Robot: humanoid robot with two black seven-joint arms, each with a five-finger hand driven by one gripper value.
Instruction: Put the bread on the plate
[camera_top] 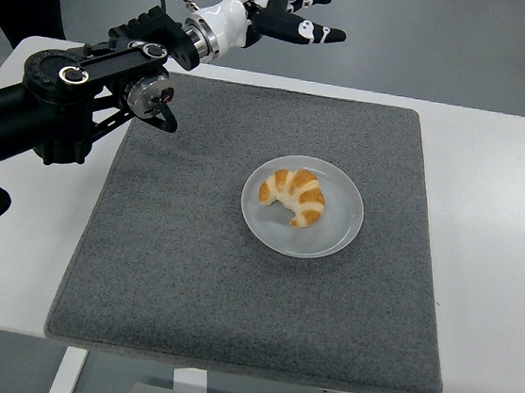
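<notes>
1. Bread (293, 196) — a croissant — lies on the plate (331, 241) at the centre of the frame, inside the rim and slightly toward the plate's left.
2. Left hand (288, 12) is raised at the top of the frame, well apart from the plate, fingers (310, 29) spread and holding nothing.
3. By my judgement the placing is done — what remains is to clear the arm toward the left edge, staying high over the grey mat (178, 272).
4. Right hand is out of view.
</notes>
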